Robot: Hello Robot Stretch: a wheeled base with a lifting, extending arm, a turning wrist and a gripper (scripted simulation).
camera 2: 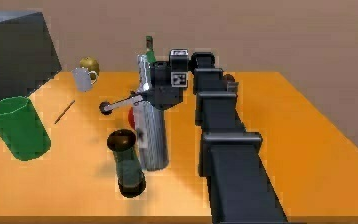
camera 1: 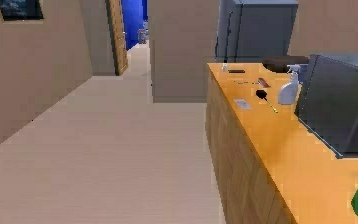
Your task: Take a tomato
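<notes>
Reaching stage, I'd say: gripper (camera 2: 110, 105) is near a red blob, probably the tomato (camera 2: 134, 116), half hidden behind a grey canister (camera 2: 153, 125) on the surface (camera 2: 307, 120). Can't tell if the fingers (camera 2: 125, 100) hold anything. Next: line up carefully.

arm (camera 2: 225, 140): I see my dark bar reaching far out, running straight back from the jaws | wrist: two white squares (camera 2: 177, 57) sit just behind the jaws | gripper (camera 2: 112, 105): dark body next to the squares, thin fingers (camera 2: 127, 100) point sideways off the arm | hold: I can't tell if it has anything
</notes>
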